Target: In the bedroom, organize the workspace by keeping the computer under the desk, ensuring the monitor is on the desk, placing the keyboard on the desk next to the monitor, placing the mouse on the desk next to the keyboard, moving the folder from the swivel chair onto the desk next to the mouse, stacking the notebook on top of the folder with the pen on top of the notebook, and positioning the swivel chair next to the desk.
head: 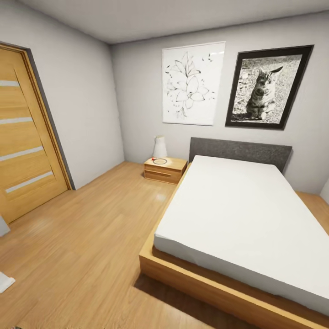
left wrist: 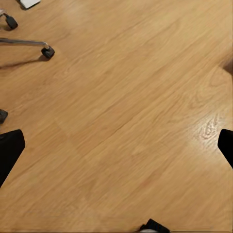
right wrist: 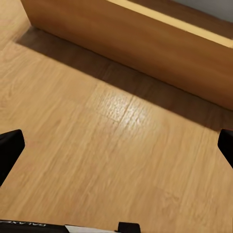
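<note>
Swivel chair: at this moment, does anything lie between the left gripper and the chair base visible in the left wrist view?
Nothing visible does. Only bare wooden floor lies between the open left gripper and the swivel chair, of which a chrome leg and black casters show. Only a foot of the desk is in these pictures, so the chair's path there cannot be judged.

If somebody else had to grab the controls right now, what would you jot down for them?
Left gripper: open, empty, fingers spread over bare wooden floor.
Right gripper: open, empty, over floor beside the bed frame.
Job's things: the swivel chair's chrome legs and casters sit near the left arm. The head camera faces the bed, nightstand and door, not the desk.
Done: nothing can be confirmed from here.
Left: probably turn to face the desk, then check every step.
</note>
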